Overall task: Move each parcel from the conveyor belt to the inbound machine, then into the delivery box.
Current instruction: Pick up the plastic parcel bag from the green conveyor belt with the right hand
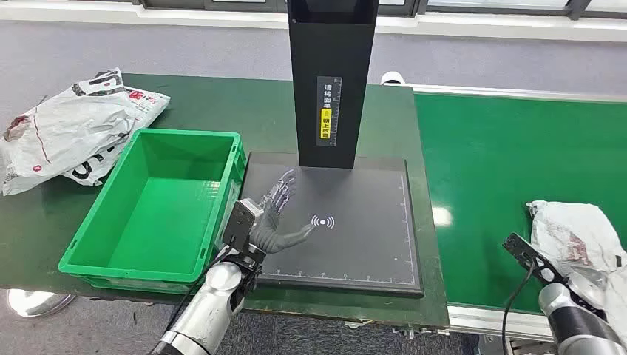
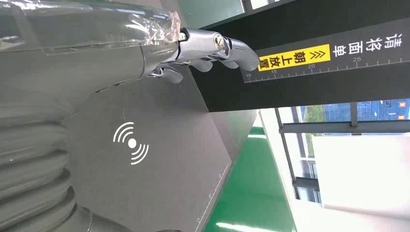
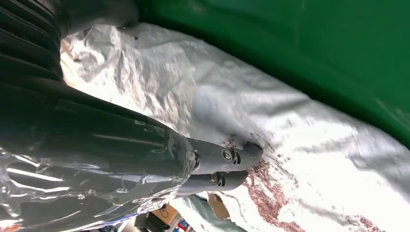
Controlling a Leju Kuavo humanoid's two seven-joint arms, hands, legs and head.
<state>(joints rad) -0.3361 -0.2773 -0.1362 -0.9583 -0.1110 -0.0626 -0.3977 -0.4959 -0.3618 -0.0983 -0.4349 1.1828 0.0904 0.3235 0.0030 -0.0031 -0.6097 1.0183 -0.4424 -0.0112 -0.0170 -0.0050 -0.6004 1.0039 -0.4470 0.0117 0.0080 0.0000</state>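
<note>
One parcel (image 1: 580,233) on conveyor belt (image 1: 503,163), right hand (image 3: 145,159) fingers pressing on it, grasp unclear. Left hand (image 1: 275,218) fingers wide over inbound machine (image 1: 355,244). One empty delivery box (image 1: 159,207); two parcels on counter (image 1: 81,126).

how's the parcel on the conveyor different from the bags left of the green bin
The parcel lies alone on the conveyor belt with the right hand touching it; the bags are piled on the table, untouched. The bags show bold dark print; the parcel shows faint reddish marks. Both are crumpled, pale plastic mailers.

Grey floor (image 1: 185,52) beyond the green table (image 1: 244,103); window frames (image 2: 338,126) further off
</note>
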